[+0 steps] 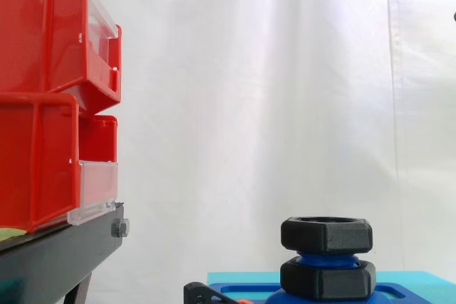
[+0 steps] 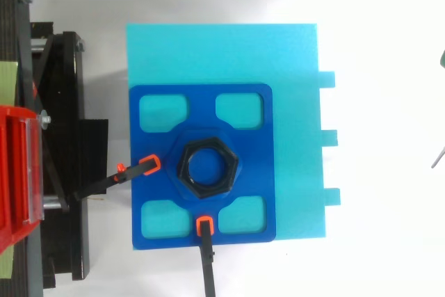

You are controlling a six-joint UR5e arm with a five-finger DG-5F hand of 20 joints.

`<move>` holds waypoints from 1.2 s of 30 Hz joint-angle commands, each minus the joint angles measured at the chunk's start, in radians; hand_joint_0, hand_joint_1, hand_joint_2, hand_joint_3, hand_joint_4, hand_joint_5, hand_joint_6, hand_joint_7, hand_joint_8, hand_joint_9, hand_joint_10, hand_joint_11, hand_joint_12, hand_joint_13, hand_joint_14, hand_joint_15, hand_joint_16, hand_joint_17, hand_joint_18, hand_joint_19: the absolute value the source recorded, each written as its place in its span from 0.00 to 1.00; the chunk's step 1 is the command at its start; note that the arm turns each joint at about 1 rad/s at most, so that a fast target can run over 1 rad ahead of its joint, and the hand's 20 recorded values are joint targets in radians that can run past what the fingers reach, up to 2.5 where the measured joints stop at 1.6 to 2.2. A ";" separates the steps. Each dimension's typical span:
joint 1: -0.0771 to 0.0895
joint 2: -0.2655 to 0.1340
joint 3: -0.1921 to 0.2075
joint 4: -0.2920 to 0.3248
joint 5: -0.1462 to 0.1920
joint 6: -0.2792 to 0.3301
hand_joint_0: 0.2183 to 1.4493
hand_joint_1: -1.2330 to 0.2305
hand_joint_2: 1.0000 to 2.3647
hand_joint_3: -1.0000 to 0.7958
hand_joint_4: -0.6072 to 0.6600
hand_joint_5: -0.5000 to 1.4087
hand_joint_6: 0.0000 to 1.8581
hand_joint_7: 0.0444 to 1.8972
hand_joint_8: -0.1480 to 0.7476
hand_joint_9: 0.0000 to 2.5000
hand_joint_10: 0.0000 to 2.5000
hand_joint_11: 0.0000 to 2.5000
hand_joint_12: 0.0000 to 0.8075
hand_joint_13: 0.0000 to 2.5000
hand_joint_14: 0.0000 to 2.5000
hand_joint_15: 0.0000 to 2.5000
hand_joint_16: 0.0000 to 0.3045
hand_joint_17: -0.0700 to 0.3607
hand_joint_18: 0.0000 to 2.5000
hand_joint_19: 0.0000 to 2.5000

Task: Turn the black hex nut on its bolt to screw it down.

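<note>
I'd grip the top black nut, above the blue plate, by its sides, I think. How my hand is set, I cannot tell.

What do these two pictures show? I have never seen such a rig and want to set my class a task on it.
Both pictures show one robot workplace. One camera looks level from the side, the other straight down. A blue bolt rises from a blue plate, which lies on a cyan board. Two black hex nuts sit on the bolt: an upper nut and a lower nut, with thread between them. Two clamps with orange tips press on the plate. At the left, red bins rest on a black stand. Nothing touches the nuts.
</note>
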 commanded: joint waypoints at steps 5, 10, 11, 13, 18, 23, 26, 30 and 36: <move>0.004 -0.001 0.000 -0.006 -0.002 0.000 0.27 0.43 0.00 0.28 0.60 0.16 0.27 0.33 0.42 0.20 0.00 0.03 0.38 0.24 0.00 0.06 0.15 0.40 0.21 0.22; 0.016 -0.026 0.002 0.066 0.000 -0.009 0.27 0.43 0.00 0.28 0.61 0.16 0.27 0.33 0.42 0.20 0.00 0.03 0.39 0.25 0.00 0.06 0.15 0.41 0.21 0.23; 0.021 -0.049 0.000 0.097 0.001 -0.015 0.27 0.43 0.00 0.28 0.61 0.16 0.27 0.33 0.42 0.21 0.00 0.02 0.39 0.25 0.00 0.06 0.15 0.41 0.21 0.23; 0.024 -0.081 0.002 0.122 0.000 -0.017 0.27 0.43 0.00 0.28 0.61 0.16 0.27 0.33 0.42 0.20 0.00 0.03 0.39 0.25 0.00 0.06 0.15 0.41 0.21 0.22; 0.035 -0.142 0.037 0.168 0.001 -0.020 0.27 0.44 0.00 0.28 0.62 0.16 0.27 0.33 0.43 0.21 0.00 0.03 0.39 0.25 0.00 0.06 0.15 0.41 0.21 0.23; 0.044 -0.241 0.127 0.161 -0.002 -0.044 0.27 0.44 0.00 0.28 0.62 0.17 0.27 0.33 0.43 0.21 0.00 0.03 0.39 0.25 0.00 0.06 0.15 0.41 0.21 0.22; 0.047 -0.264 0.149 0.164 0.000 -0.064 0.27 0.45 0.00 0.28 0.62 0.17 0.27 0.34 0.43 0.21 0.00 0.03 0.40 0.25 0.00 0.06 0.15 0.40 0.21 0.23; 0.056 -0.267 0.150 0.191 0.013 -0.098 0.27 0.45 0.00 0.28 0.62 0.17 0.27 0.34 0.43 0.21 0.00 0.03 0.40 0.25 0.00 0.06 0.15 0.40 0.21 0.22; 0.079 -0.297 0.150 0.275 0.085 -0.213 0.27 0.45 0.00 0.29 0.63 0.18 0.27 0.35 0.43 0.21 0.00 0.03 0.40 0.24 0.00 0.06 0.15 0.40 0.21 0.23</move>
